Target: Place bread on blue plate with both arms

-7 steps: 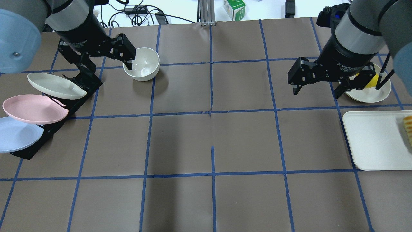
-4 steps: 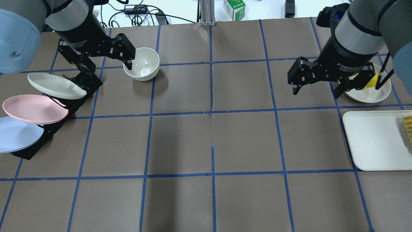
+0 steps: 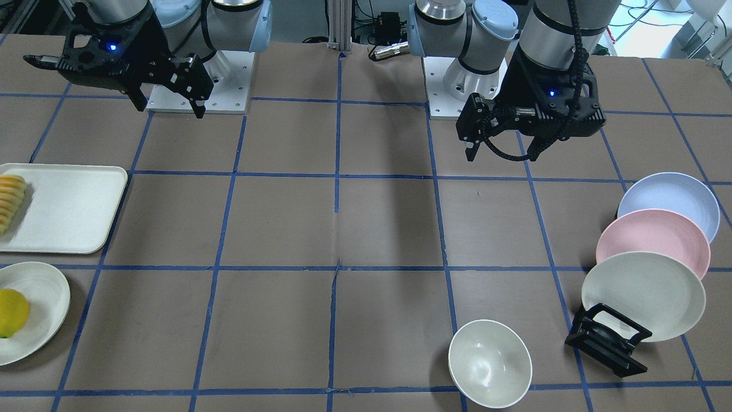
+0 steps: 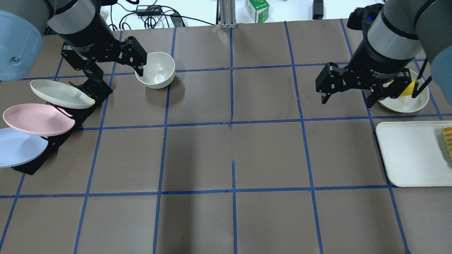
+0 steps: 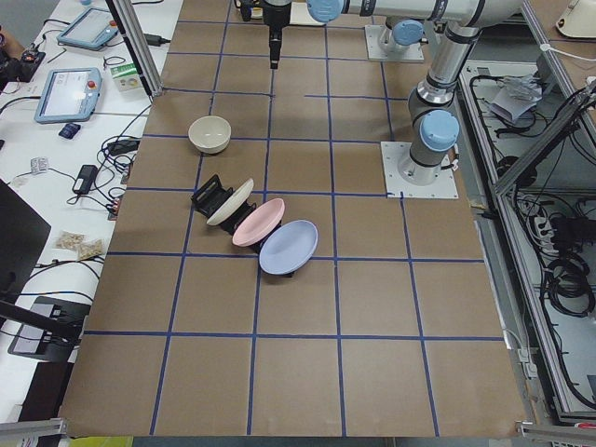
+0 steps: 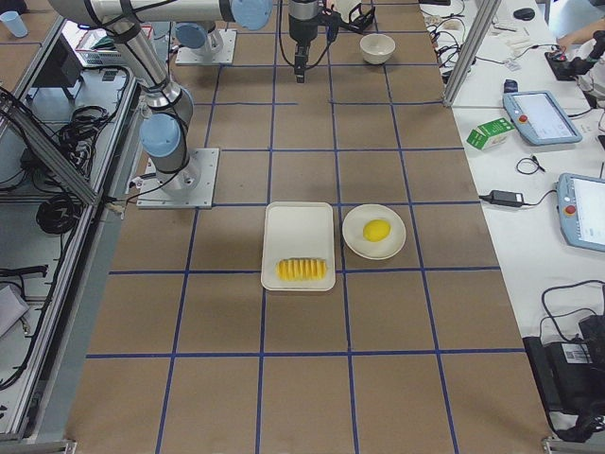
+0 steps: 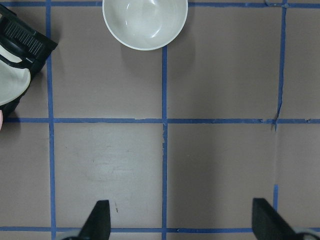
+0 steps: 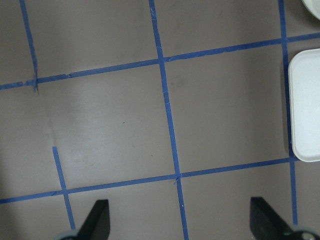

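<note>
The bread [image 4: 447,141], a ridged yellow-orange loaf, lies at the outer end of a white tray [image 4: 409,155], also in the front view [image 3: 11,200]. The blue plate [image 4: 17,148] leans in a black rack at the far left, beside the pink plate [image 4: 37,119]; it also shows in the front view [image 3: 669,200]. My left gripper [image 4: 114,72] is open and empty, held high above the table between the rack and a white bowl [image 4: 155,70]. My right gripper [image 4: 346,102] is open and empty, high above bare table to the left of the tray.
A cream plate [image 4: 60,93] leans at the far end of the rack [image 4: 91,91]. A lemon-like fruit [image 3: 11,312] sits on a small white plate [image 3: 40,312] beside the tray. Blue tape lines grid the brown table.
My left gripper has drifted slightly to the left. The right gripper has barely moved. Both stay open.
</note>
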`<state>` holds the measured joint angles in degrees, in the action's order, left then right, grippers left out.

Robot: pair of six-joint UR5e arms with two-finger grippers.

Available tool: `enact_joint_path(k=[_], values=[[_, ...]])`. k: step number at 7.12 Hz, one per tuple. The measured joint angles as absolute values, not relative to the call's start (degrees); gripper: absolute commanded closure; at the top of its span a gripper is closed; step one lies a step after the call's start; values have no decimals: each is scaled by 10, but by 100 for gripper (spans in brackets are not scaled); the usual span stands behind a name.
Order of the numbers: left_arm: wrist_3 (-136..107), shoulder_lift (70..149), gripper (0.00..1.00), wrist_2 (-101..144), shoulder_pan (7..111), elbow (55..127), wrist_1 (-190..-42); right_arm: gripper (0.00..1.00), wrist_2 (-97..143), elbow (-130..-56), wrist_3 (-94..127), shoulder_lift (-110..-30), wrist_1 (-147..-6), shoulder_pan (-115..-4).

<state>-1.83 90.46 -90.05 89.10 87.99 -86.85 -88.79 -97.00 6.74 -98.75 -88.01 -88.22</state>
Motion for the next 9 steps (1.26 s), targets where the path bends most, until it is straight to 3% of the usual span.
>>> enact_joint_path(k=[3, 9], values=[[-18, 884, 0, -902, 775, 883, -884, 0, -907, -1002, 65, -978, -896, -862], [27, 916, 0, -900, 451, 924, -872, 0, -910, -1070, -290, -957, -990, -543]])
